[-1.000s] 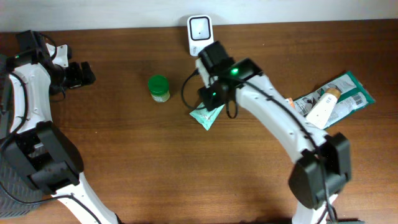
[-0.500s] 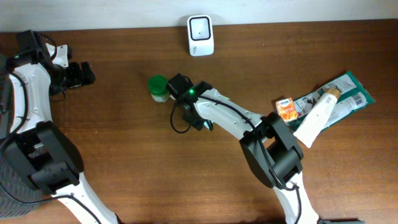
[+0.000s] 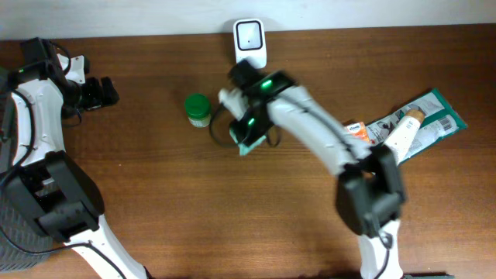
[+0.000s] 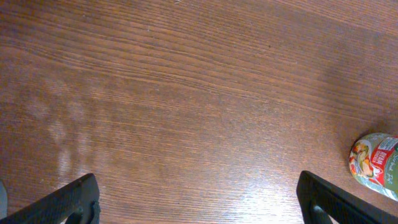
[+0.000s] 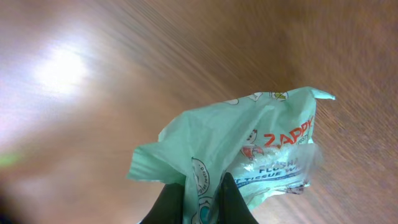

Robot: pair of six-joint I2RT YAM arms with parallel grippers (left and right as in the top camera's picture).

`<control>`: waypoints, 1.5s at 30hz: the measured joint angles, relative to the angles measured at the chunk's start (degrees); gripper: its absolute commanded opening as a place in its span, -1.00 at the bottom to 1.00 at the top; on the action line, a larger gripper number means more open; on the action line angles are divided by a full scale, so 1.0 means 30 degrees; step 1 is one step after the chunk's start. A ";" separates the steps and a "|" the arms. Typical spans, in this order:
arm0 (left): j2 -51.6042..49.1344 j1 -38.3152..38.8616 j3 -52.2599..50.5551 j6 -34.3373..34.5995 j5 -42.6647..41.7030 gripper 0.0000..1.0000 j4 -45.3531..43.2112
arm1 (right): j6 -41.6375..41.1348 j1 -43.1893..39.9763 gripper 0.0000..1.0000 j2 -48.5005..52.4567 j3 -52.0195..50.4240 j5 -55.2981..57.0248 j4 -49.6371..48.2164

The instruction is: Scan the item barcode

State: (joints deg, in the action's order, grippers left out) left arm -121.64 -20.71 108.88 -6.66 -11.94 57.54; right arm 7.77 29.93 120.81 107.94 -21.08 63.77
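Pack (image 3: 247, 142) sits pinched in your R claw (image 3: 249, 132). The jaws are pressed together on a fold of the mint-green wrapper. R wrist cam shows the two black tips meeting on its lower edge, w/ the rest of the film fanning away from them, crumpled. It looks lifted off the table (image 3: 155, 201), over the middle, just right of the green-lidded jar (image 3: 198, 109) and apart from it.

What the next move turns on: scanner (image 3: 249, 43) lies straight toward the far edge from the pack, near but not touching, bare wood between. They share roughly one column in the overhead, so I'd judge it mostly a push away from you, w/ little sideways. Scanner window looks to face up, so the code prob. has to end up facing down over it.

Long axis: can't call it, the pack's too scrunched. Printed brand side faces the R wrist cam, and no barcode shows in any view. It may be on the hidden face or inside a fold, but that's a guess only. Expect a wrist roll before presenting.

R arm is nearer by far and has the pack. L claw (image 3: 102, 91) is spread wide, holding nothing, at the far-left edge, well apart from pack and scanner. Its cam sees only wood and the jar at frame edge, so leave it out.

Risk: the grip is on one thin fold, so the pack may swing or slip if you go fast.
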 measured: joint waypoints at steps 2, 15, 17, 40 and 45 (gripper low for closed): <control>0.0000 0.0000 0.0000 0.0000 0.0000 0.98 0.0007 | 0.0495 -0.2412 -0.92 -0.1217 0.0342 -0.6062 0.0036; 0.0000 0.0000 0.0000 0.0007 0.0000 0.99 0.0007 | -0.2142 -0.5712 -0.30 0.1887 -0.6244 -1.3034 -0.6521; 0.0000 0.0000 0.0000 0.0000 0.0000 0.98 0.0022 | -0.2463 -0.5996 -0.09 0.1894 -0.6237 -1.0717 -0.6244; 0.0000 0.0000 0.0000 0.0000 0.0000 0.98 0.0000 | -0.6579 -0.0729 -0.92 0.1421 -0.4517 0.1355 0.1341; 0.0000 0.0000 0.0000 0.0007 -0.0007 0.98 0.0007 | -0.8007 -0.0663 -0.92 0.1421 -0.5712 0.2397 -0.1129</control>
State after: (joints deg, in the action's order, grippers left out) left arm -121.64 -20.71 108.88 -6.63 -11.97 57.56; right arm -16.25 27.94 125.08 90.80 -13.89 60.38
